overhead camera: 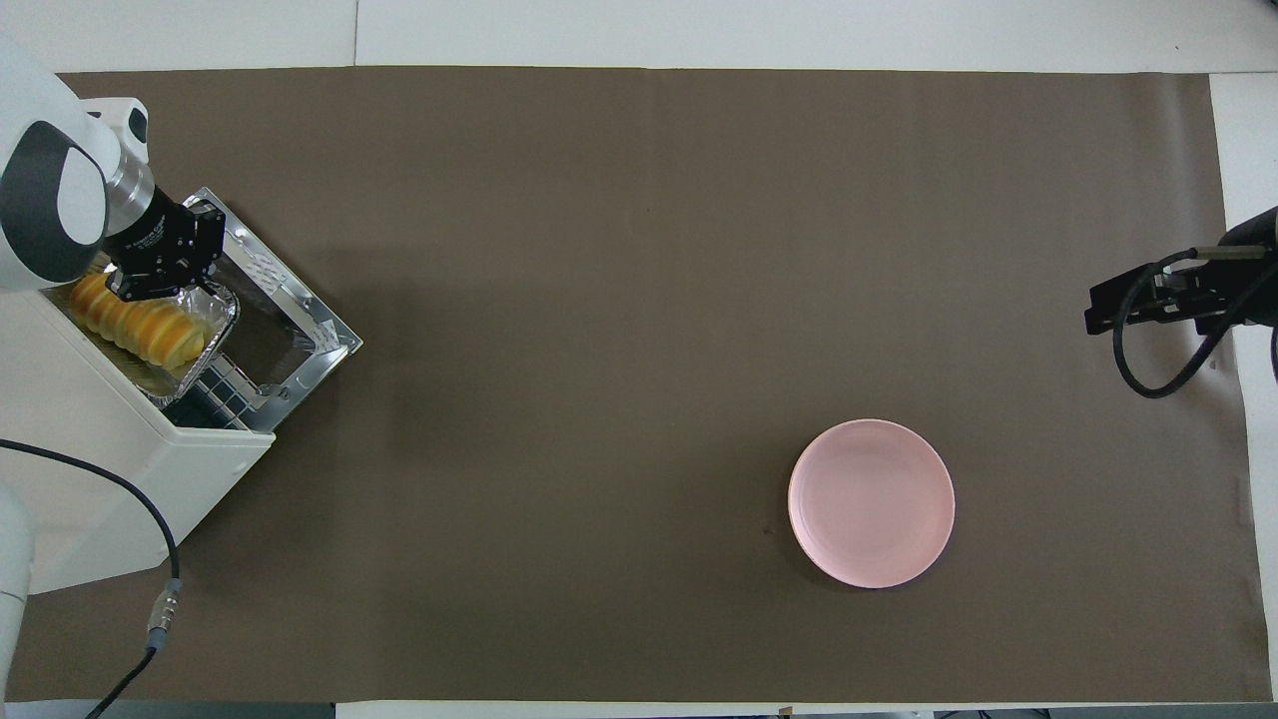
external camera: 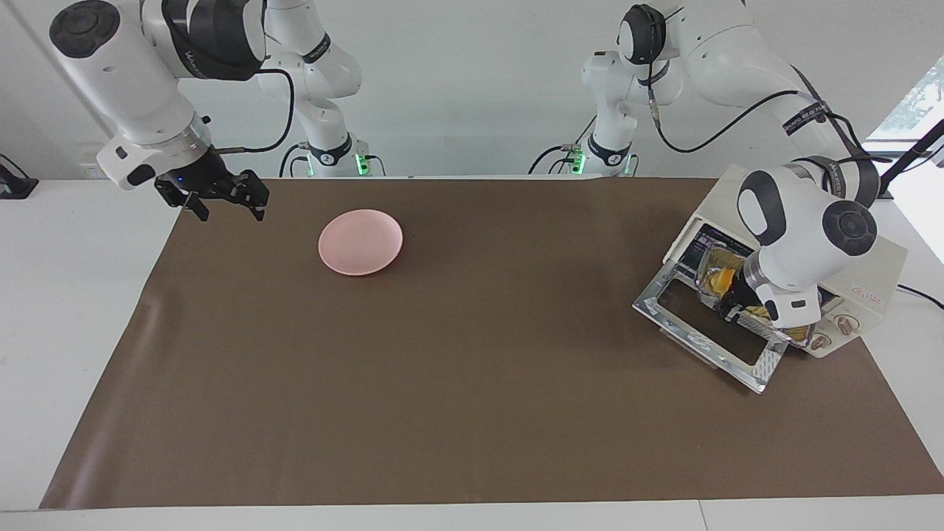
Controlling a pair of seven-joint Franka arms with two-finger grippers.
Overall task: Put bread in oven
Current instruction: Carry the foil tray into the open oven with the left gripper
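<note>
bread: golden-yellow ridged loaf (overhead camera: 135, 325), orange bands between segments, left of the overhead frame
oven: cream-white boxy toaster oven (overhead camera: 110, 454), shiny silver door frame
tray: crinkled silver foil tray (overhead camera: 215, 325)
plate: plain pale-pink round plate (overhead camera: 871, 502)
table cover: flat brown mat (overhead camera: 639, 300)
arms: white shells, black joints

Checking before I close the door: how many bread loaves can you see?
1. The bread lies in a foil tray at the oven's open mouth, under the left gripper. The pink plate holds none. Deeper inside the oven is hidden.
</note>
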